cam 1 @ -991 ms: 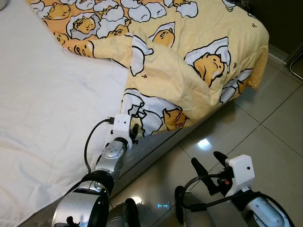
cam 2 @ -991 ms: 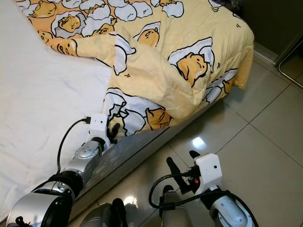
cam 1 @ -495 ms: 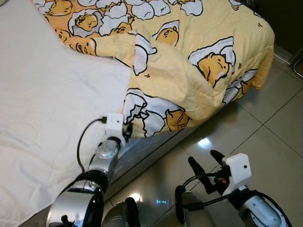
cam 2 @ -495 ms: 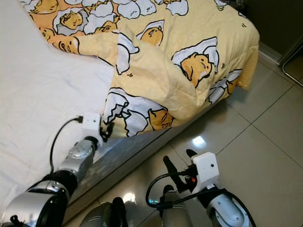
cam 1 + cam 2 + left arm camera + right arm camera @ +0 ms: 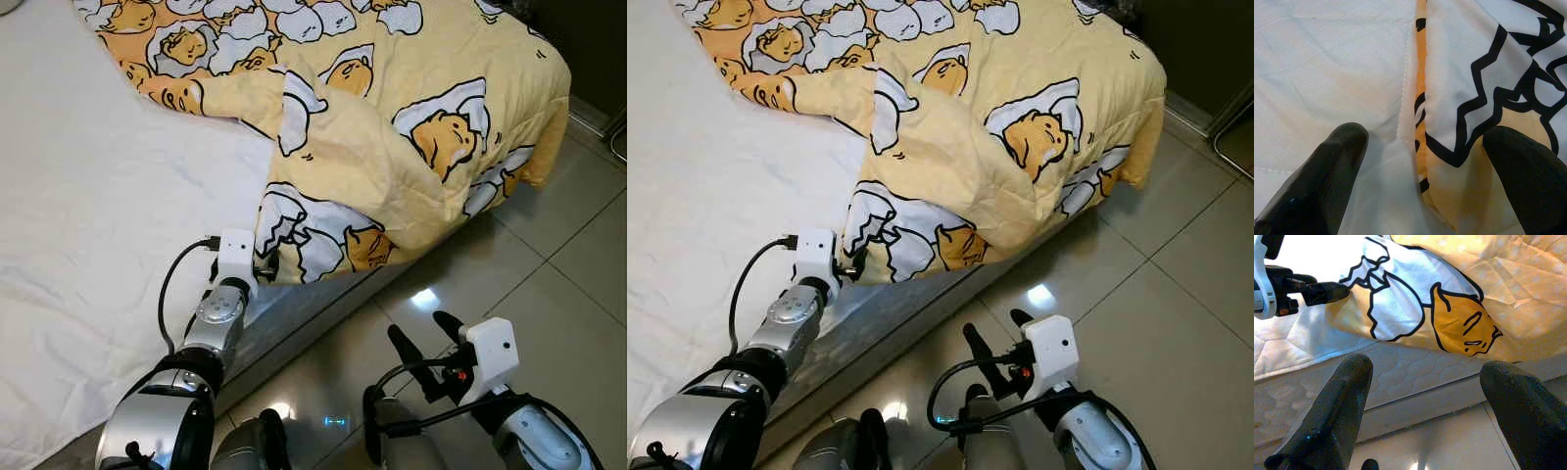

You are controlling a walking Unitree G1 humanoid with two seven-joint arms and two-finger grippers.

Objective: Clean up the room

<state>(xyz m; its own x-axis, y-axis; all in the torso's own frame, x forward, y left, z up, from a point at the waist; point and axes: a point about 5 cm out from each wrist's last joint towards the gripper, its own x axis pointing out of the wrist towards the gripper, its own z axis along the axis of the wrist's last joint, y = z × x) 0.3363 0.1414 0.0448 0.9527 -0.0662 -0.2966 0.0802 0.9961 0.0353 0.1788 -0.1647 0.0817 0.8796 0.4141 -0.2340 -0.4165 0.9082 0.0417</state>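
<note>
A yellow blanket (image 5: pixel 392 127) printed with cartoon eggs lies rumpled across the far and right part of the bed, one fold hanging over the mattress side. My left gripper (image 5: pixel 266 265) reaches to the blanket's lower left hem at the bed's edge. In the left wrist view its fingers (image 5: pixel 1327 181) stand wide apart, open, with the blanket hem (image 5: pixel 1422 122) and white sheet between them. My right gripper (image 5: pixel 416 328) hangs open above the tiled floor, facing the mattress side, its fingers (image 5: pixel 1337 416) spread and holding nothing.
The white sheet (image 5: pixel 98 196) covers the bed's left part. The quilted mattress side (image 5: pixel 313 313) runs diagonally in front of me. Glossy beige floor tiles (image 5: pixel 558 255) lie to the right. A dark wall or cabinet (image 5: pixel 588 39) stands at the far right.
My left gripper has drawn slightly left along the bed's edge, its tips staying at the blanket hem. The view has shifted a little. The right arm is almost unmoved.
</note>
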